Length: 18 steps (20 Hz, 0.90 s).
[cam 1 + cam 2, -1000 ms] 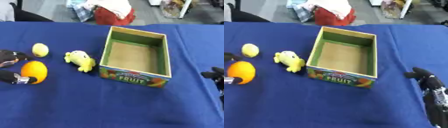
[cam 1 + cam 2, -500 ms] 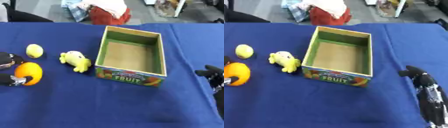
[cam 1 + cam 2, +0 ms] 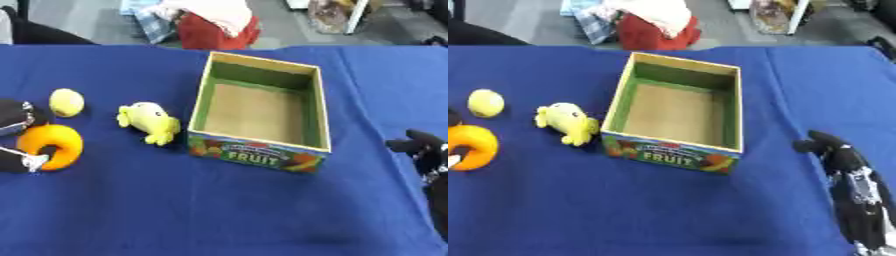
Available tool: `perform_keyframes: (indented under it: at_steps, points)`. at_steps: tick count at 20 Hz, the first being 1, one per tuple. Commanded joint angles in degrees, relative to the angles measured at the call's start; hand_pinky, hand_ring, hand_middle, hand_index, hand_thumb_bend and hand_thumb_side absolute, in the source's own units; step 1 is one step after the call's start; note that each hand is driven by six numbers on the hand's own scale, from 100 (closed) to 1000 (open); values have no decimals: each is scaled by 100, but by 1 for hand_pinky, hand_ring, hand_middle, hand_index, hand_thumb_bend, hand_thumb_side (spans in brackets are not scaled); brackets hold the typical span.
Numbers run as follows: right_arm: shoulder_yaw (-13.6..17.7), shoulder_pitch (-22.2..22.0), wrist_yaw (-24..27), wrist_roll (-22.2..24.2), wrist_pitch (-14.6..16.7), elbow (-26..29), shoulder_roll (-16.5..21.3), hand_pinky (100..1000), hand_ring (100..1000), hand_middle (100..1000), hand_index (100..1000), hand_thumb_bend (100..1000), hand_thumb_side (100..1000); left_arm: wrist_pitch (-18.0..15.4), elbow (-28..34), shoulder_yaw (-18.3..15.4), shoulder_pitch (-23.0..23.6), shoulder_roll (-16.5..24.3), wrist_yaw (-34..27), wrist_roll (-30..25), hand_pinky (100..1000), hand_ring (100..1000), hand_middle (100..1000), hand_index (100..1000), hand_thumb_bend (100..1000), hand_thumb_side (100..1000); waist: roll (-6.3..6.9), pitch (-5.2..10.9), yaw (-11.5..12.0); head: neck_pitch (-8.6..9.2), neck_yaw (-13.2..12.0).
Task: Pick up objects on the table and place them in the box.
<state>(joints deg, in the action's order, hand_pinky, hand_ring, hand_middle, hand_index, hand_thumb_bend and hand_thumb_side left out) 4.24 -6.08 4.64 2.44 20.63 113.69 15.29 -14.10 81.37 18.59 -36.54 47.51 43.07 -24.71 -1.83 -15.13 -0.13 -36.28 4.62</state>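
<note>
An open cardboard box (image 3: 311, 117) with green inner walls and a "FRUIT" label stands in the middle of the blue table, empty. Left of it lies a yellow plush toy (image 3: 150, 121). Further left sits a small lemon (image 3: 66, 102). At the left edge my left hand (image 3: 16, 122) has its fingers curled round an orange ring-shaped object (image 3: 52, 145) that rests on the cloth. My right hand (image 3: 840, 159) is at the right edge, fingers straight and pointing left, holding nothing, well apart from the box.
The blue cloth (image 3: 219, 210) covers the whole table. Beyond the far edge stand a red bag (image 3: 214, 29) with white cloth on it and other clutter on the floor.
The whole picture has shifted slightly, so the camera moved. My left hand has moved slightly and closed further on the orange ring; my right hand and the other objects keep the same places relative to each other.
</note>
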Motion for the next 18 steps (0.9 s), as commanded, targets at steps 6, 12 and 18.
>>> perform_keyframes:
  at_steps: [6, 12, 18]
  points:
    - [43, 5, 33, 1, -41, 90, 46, 953, 777, 620, 836, 100, 1000, 136, 288, -149, -40, 106, -778, -66, 436, 390, 382, 512, 100, 244, 26, 121, 11, -30, 23]
    - [45, -4, 52, 8, -46, 90, 70, 953, 777, 620, 836, 100, 1000, 231, 478, -198, -143, 142, -1306, -48, 397, 338, 332, 468, 100, 254, 43, 146, 21, -55, 48]
    - [39, -13, 122, 26, -26, 90, 135, 952, 777, 620, 836, 100, 1000, 209, 677, -188, -381, 97, -1559, -40, 345, 283, 271, 405, 100, 290, 50, 194, 14, -71, 53]
